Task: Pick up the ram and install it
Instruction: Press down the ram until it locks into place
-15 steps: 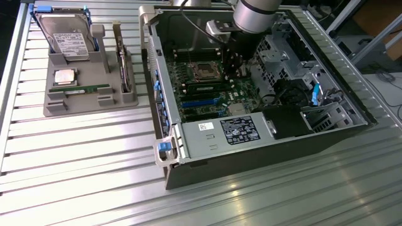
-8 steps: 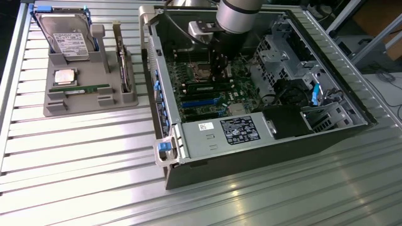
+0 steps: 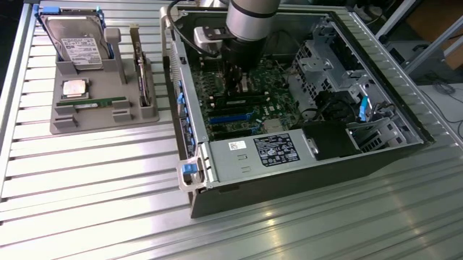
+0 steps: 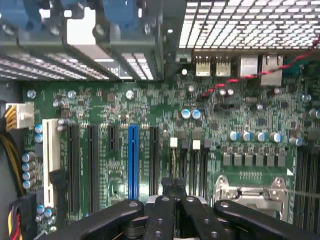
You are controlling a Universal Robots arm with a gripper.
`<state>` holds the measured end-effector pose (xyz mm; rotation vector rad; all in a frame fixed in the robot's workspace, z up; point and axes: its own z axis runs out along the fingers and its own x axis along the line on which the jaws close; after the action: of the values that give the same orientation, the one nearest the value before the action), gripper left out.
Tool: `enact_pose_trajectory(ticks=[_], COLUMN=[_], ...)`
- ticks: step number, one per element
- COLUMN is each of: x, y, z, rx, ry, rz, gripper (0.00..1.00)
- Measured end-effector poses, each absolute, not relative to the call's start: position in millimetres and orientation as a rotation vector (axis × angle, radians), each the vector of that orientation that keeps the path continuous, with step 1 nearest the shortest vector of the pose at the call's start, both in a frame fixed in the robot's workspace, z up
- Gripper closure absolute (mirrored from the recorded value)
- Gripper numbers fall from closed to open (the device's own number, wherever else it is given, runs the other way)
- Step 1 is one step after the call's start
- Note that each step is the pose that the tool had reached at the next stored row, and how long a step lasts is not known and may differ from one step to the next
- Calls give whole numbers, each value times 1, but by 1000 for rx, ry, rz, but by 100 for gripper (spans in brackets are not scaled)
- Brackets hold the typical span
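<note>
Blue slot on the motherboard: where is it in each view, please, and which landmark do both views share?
Exterior view: the blue slot lies on the motherboard inside the case, nearer the camera than the gripper.
Wrist view: the blue slot stands between black slots, close beside the gripper.
Shared landmark: the gripper, over the motherboard in both views.

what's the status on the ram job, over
Pincer shut, empty, down inside the open computer case over the motherboard. Ram lies in the grey parts holder outside the case, untouched. Nothing on top of it.
</note>
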<state>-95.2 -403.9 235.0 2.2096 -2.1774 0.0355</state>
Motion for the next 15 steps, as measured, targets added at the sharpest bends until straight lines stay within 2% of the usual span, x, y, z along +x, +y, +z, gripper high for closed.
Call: enact_pose_trajectory(ticks=[5, 11, 15], x=[-97, -94, -67], y=[-404, -404, -404], z=[227, 241, 240], rx=[2209, 2211, 2206], ry=[-2177, -2179, -2174], rz=[36, 39, 35], gripper=[89, 89, 89])
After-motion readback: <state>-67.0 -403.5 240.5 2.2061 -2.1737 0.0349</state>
